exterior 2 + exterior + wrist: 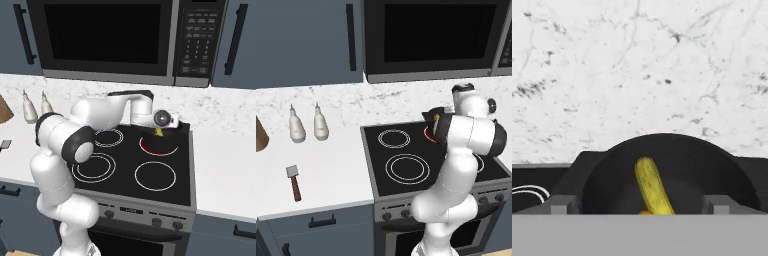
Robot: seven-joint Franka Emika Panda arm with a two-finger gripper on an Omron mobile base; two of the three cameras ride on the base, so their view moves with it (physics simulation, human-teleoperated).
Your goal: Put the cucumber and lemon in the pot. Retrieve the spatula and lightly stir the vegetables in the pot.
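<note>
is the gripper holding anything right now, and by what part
Nothing is held. The gripper stands open over the pot, and the cucumber lies loose inside it, between the fingertips but ungripped.

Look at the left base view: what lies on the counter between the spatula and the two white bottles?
Nothing. In the left base view the white counter is bare between the spatula in front and the two white bottles by the back wall.

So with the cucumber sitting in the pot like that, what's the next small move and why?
Probably lift the tool straight up out of the pot. The cucumber already lies inside, leaning on the dark wall, and a sliver of orange-yellow shows at its base, likely the lemon. The spatula lies untouched on the counter, so rising clear comes first.
</note>
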